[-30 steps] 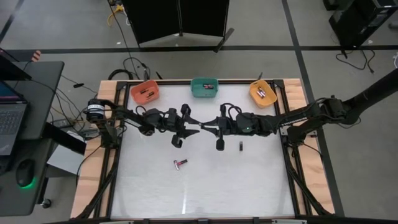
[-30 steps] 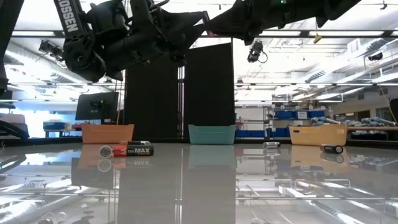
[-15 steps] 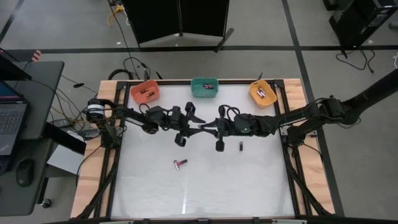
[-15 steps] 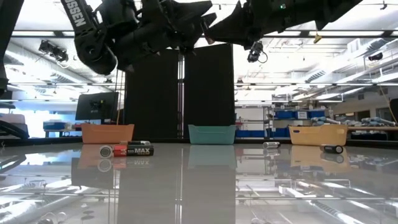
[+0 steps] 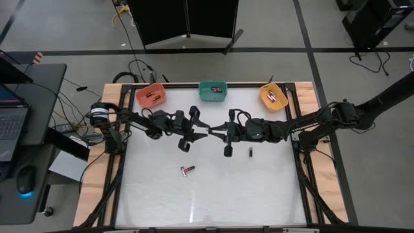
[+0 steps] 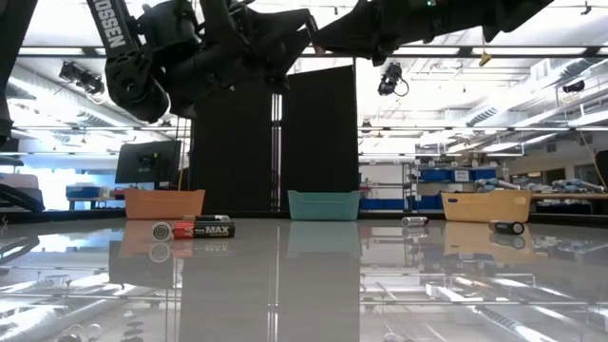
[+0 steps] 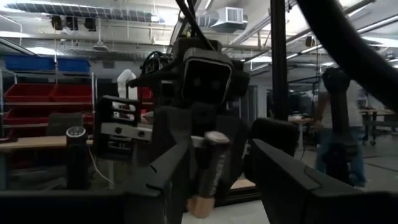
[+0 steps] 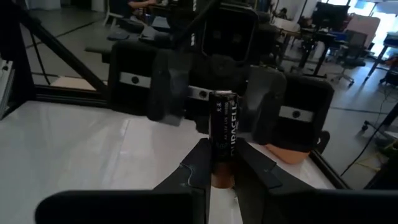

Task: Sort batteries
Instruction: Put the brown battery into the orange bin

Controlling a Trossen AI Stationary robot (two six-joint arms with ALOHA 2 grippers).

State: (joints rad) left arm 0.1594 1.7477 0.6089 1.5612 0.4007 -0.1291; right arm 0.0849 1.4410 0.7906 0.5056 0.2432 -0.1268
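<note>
Right gripper [image 8: 222, 163], facing left gripper [image 5: 193, 134] near teal plastic bin [image 5: 212, 90]: jaws pinching black copper-ended Duracell battery [image 8: 223, 135]. Left jaws spread. Risk: battery drops mid-handover if released early.

Batteries in the orange bin [image 5: 151, 97] and yellow bin [image 5: 272, 97] number about two each.

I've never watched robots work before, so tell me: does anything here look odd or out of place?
One thing: the right gripper and left gripper face each other closely in mid-air above the table, the right one pinching a black battery upright between them. Otherwise only loose batteries lying on the tabletop.
</note>
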